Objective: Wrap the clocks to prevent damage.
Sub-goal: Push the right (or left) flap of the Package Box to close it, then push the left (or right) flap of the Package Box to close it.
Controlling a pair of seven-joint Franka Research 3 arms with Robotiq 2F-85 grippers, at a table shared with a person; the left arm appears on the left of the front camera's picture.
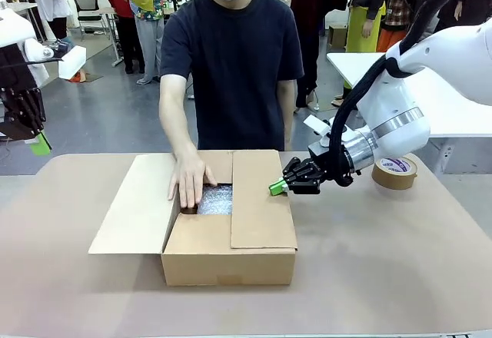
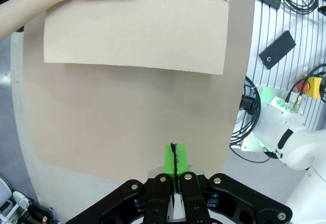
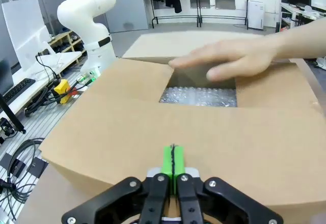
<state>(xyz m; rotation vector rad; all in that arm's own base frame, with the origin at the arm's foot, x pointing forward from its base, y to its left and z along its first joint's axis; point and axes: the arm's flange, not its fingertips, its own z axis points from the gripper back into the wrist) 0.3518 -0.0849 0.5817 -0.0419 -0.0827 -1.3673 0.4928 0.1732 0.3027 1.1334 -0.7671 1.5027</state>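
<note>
Cardboard box (image 1: 228,257) sits mid-tabletop (image 1: 384,261), with bubble wrap (image 1: 217,198) inside beneath the person's hand (image 1: 190,178). Right gripper (image 1: 277,187), fingers together, is just beside its right flap. Left gripper (image 2: 174,158), fingers together, hangs at the left.

The brown cardboard box (image 1: 231,260) opens only through a narrow gap over clear bubble wrap (image 1: 217,200); the person's hand (image 1: 189,180) blocks its far left, the closed right flap (image 1: 261,200) the rest. The tan table (image 1: 384,269) is bare on the near side.
</note>
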